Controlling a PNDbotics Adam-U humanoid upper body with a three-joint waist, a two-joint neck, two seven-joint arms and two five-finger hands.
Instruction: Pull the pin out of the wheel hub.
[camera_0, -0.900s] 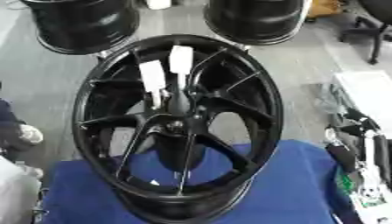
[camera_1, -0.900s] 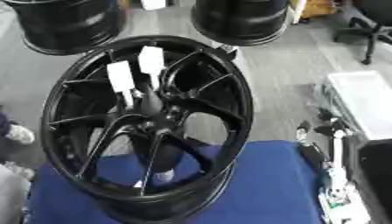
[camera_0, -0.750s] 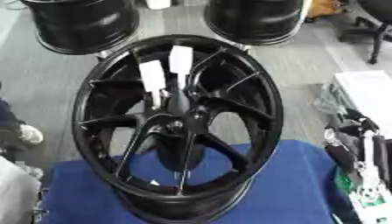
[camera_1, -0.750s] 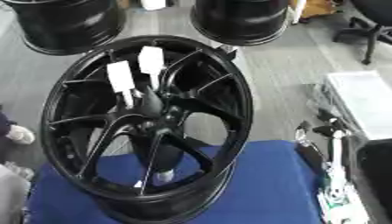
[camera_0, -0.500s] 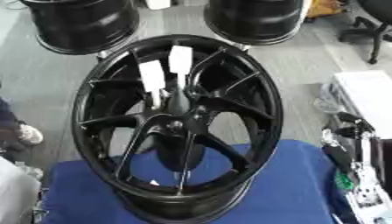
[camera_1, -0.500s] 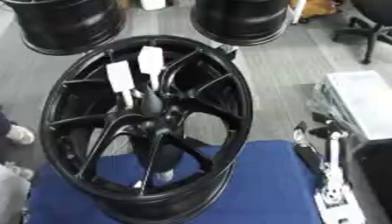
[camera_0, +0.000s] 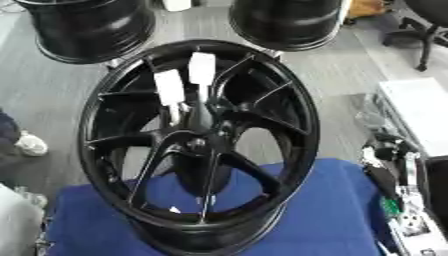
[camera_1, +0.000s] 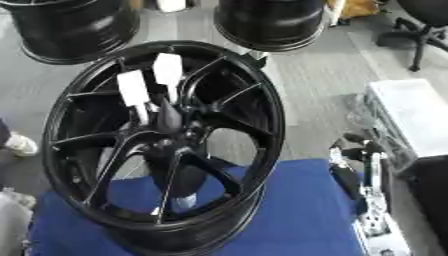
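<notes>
Black wheel hub (camera_0: 199, 145) on blue cloth (camera_0: 324, 220), right robot hand (camera_1: 363, 170) just beside

Workshop: spare black wheels (camera_0: 284, 22) on grey floor (camera_0: 61, 80).

Black wheel hub (camera_0: 199, 145) flat on blue cloth (camera_0: 324, 220), right hand (camera_0: 389, 170) beside.

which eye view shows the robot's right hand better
The right eye view: the right robot hand stands further in from the edge, over the blue cloth beside the wheel hub. In the left eye view it is crowded against the right border.
</notes>
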